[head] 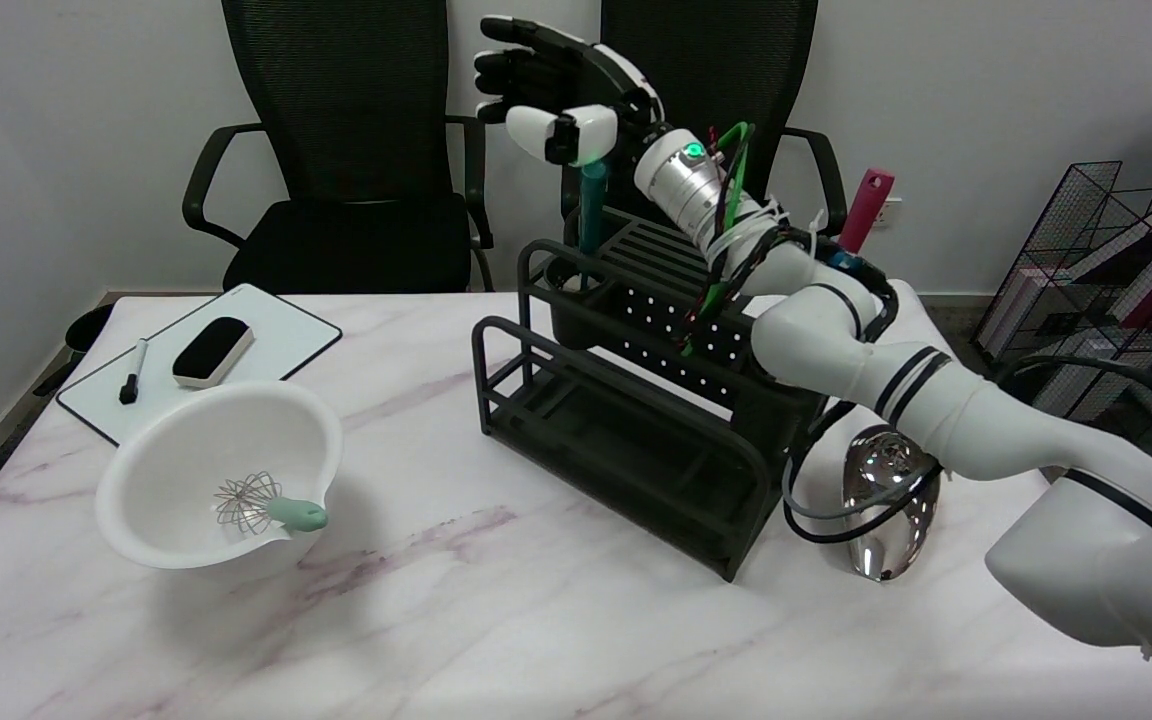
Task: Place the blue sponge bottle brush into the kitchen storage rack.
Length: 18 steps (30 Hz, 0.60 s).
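Observation:
The blue brush (592, 215) stands upright in the round cup at the back left corner of the dark storage rack (626, 440). Only its teal-blue handle shows; the sponge end is hidden inside the cup. My right hand (561, 95) hovers directly above the handle's top, its fingers stretched out to the left and spread. The thumb sits just over the handle's tip, and I cannot tell whether they touch. Nothing is held in the hand.
A white bowl (166, 450) holding a whisk (266, 505) sits at the front left. Behind it lies a whiteboard (276, 335) with an eraser (213, 351) and a marker (132, 372). A chrome object (886, 510) lies right of the rack. Two black chairs stand behind the table.

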{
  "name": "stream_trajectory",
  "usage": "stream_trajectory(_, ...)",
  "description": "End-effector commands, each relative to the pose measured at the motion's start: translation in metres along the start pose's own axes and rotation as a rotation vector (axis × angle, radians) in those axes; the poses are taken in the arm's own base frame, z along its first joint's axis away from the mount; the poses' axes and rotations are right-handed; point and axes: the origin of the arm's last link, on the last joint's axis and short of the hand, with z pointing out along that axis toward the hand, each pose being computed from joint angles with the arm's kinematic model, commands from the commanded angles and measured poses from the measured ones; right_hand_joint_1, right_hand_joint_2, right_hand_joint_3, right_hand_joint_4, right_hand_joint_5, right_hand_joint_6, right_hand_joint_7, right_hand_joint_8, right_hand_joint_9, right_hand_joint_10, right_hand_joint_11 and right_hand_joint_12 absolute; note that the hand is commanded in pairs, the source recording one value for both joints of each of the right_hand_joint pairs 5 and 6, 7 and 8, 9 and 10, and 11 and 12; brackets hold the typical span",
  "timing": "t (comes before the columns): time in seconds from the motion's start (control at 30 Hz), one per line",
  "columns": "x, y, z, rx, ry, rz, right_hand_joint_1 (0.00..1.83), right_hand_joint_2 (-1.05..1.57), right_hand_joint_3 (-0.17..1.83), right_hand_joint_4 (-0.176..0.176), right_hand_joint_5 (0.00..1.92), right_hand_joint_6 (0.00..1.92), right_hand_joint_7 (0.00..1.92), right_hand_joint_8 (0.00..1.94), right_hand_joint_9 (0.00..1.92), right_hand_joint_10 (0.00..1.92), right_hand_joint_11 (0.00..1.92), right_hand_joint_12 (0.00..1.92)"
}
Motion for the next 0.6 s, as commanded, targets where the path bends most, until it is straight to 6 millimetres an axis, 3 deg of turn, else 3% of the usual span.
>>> stream_trajectory(0.03, 0.023, -0.052, -0.079, 0.246, 0.054, -0.083, 1.33, 0.11, 1.27, 0.000, 0.63, 0.63, 0.98, 0.98, 0.79, 0.79, 0.88, 0.88)
stream_trajectory(0.2, 0.023, -0.076, -0.132, 0.327, 0.116, -0.192, 1.24, 0.28, 1.12, 0.000, 0.86, 0.86, 1.28, 1.28, 1.24, 1.24, 0.98, 0.98)
stream_trajectory(0.47, -0.028, -0.055, -0.173, 0.336, 0.052, -0.151, 1.23, 0.50, 1.04, 0.000, 0.99, 0.99, 1.46, 1.46, 1.52, 1.52, 1.26, 1.26)
stream_trajectory(0.5, -0.034, -0.051, -0.174, 0.332, 0.036, -0.132, 1.19, 0.58, 1.01, 0.000, 1.06, 1.06, 1.53, 1.53, 1.58, 1.58, 1.35, 1.35)
stream_trajectory(0.57, -0.055, -0.036, -0.173, 0.286, -0.016, -0.067, 1.15, 0.81, 0.93, 0.000, 1.22, 1.22, 1.66, 1.66, 1.73, 1.73, 1.79, 1.79)
stream_trajectory(0.6, -0.060, -0.030, -0.173, 0.266, -0.030, -0.051, 1.14, 0.86, 0.92, 0.000, 1.25, 1.25, 1.69, 1.69, 1.76, 1.76, 1.89, 1.89)
